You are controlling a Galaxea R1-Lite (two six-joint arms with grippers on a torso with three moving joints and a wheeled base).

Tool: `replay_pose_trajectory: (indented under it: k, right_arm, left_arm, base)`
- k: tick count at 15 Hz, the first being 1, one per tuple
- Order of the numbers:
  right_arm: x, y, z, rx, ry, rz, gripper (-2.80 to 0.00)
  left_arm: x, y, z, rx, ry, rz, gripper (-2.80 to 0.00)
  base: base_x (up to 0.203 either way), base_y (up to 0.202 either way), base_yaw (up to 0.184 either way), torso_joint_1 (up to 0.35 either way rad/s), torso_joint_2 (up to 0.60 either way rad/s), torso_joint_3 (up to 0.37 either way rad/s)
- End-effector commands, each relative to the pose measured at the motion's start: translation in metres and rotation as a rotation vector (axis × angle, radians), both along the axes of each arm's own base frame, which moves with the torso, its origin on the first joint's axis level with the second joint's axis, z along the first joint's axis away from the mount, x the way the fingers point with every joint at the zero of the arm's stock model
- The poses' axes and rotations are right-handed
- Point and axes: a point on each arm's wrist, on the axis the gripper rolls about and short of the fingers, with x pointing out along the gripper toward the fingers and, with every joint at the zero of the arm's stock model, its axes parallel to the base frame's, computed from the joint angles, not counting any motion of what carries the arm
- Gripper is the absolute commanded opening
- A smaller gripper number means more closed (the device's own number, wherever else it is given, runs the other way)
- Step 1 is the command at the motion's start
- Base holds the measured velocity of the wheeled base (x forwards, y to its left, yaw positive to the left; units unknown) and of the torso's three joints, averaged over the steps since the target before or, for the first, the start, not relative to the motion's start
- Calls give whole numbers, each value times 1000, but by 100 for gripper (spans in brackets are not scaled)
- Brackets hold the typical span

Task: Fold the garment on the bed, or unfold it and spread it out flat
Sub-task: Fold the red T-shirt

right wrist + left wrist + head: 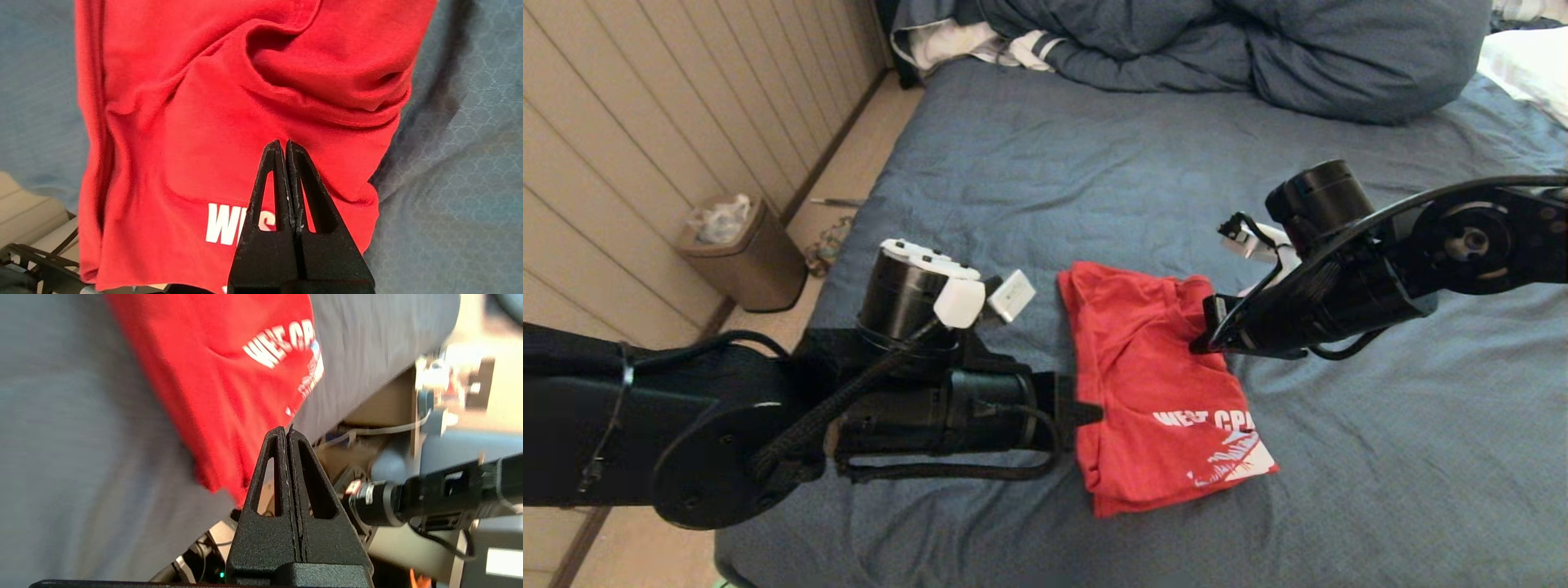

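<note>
Bed (1013, 180): one garment (1143, 351) (two tools)

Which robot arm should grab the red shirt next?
Probably the right: its gripper hangs over the shirt near its edge, while the left gripper sits at the shirt's side. Both jaws are shut.

Soft matt red cloth T-shirt (1156, 367) with smooth white print; wrinkled matt blue sheet on bed (1029, 171); grainy matt black plastic fingers (282, 192).
</note>
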Motion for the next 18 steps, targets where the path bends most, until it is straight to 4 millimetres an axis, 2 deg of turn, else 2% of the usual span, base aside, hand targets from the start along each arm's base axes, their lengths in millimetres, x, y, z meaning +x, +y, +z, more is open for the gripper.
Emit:
replay_pose_trajectory:
  k: [1,4,5,9,11,14,18]
  right_arm:
    - [3,0,-5,-3,15,-4,-280]
    - [14,4,-15,1,-3,-5,-280]
    - [17,6,-18,0,2,-4,-280]
    - [14,3,-18,-2,2,-4,-280]
    - [12,-3,-18,-5,3,-15,-280]
    - [0,-16,-23,-18,29,-35,-280]
    - [-4,-40,-44,-25,55,-77,-280]
  left_arm:
    - [5,-19,-8,11,6,-31,-280]
    - [-9,-36,6,-4,-7,-95,-280]
    - [-14,-44,4,9,5,-121,-280]
    - [-9,-63,-43,109,81,-139,-280]
    - [-7,-66,-53,109,75,-136,-280]
    - [-3,-60,-74,133,80,-125,-280]
    - [4,-51,-93,138,88,-94,-280]
  base:
    - [0,0,0,0,0,0]
    - [0,0,0,0,0,0]
    - [0,0,0,0,0,0]
    - [0,0,0,0,0,0]
    - [0,0,0,0,0,0]
    - [0,0,0,0,0,0]
    - [0,0,0,0,0,0]
